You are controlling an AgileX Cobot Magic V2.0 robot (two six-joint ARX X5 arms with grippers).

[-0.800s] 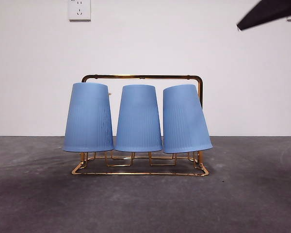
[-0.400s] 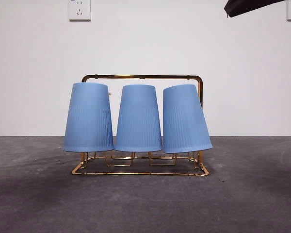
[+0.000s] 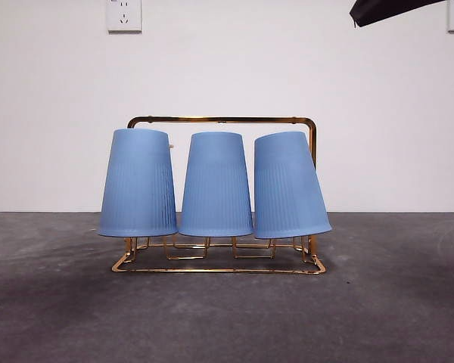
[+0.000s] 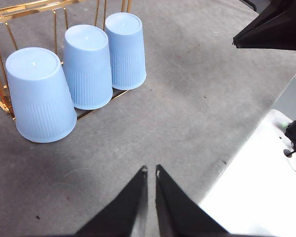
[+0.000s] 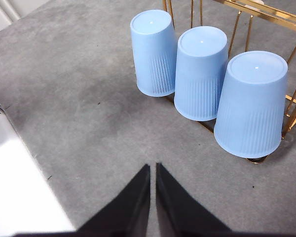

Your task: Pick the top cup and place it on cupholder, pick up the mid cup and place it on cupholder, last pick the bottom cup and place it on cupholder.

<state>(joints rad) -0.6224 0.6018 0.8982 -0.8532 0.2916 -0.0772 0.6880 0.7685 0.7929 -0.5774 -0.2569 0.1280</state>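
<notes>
Three blue ribbed cups hang upside down on the gold wire cupholder: a left cup, a middle cup and a right cup that leans outward. The left wrist view shows the same cups on the rack, well away from my left gripper, which is shut and holds nothing. My right gripper is also shut and empty, hanging over bare table short of the cups and the cupholder. In the front view only a black arm tip shows at the top right.
The dark grey table runs to a white wall with a socket. A white surface lies past the table's edge in the left wrist view and in the right wrist view. The other arm shows black in the left wrist view.
The black arm tip at the top right of the front view rose and moved left a second ago, then held still. The cups and the rack have not moved.
</notes>
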